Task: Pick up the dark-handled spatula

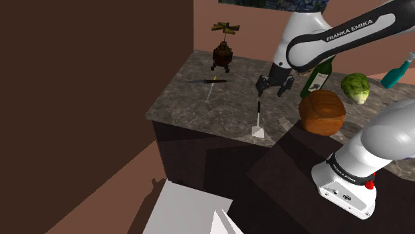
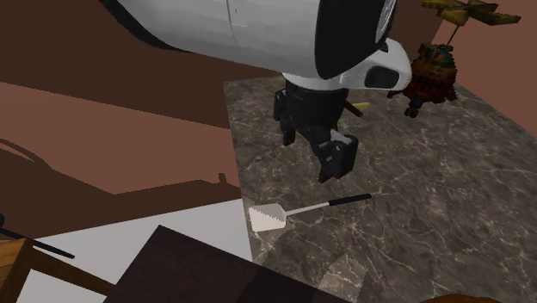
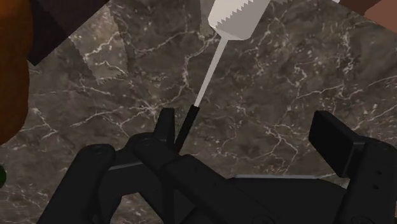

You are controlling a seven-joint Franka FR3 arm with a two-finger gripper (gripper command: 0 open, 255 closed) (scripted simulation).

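Marbled dark counter (image 1: pixel 193 100), brown walls (image 1: pixel 80 80) behind. Spatula (image 3: pixel 215 60) lies flat, its pale blade at the counter's edge, its dark handle running back under the gripper (image 3: pixel 248 137). Fingers (image 3: pixel 331 137) stand apart, empty, spanning across the long axis; the handle end lies just beside one finger, off the gap's middle. Centring seems needed before descent.

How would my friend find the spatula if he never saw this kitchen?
Look at the dark marbled counter, near its edge, close to the black gripper. The spatula lies flat there, beside the round brown loaf. Unlike its neighbours, it is long and thin, with a black handle and a flat white blade with a toothed edge.
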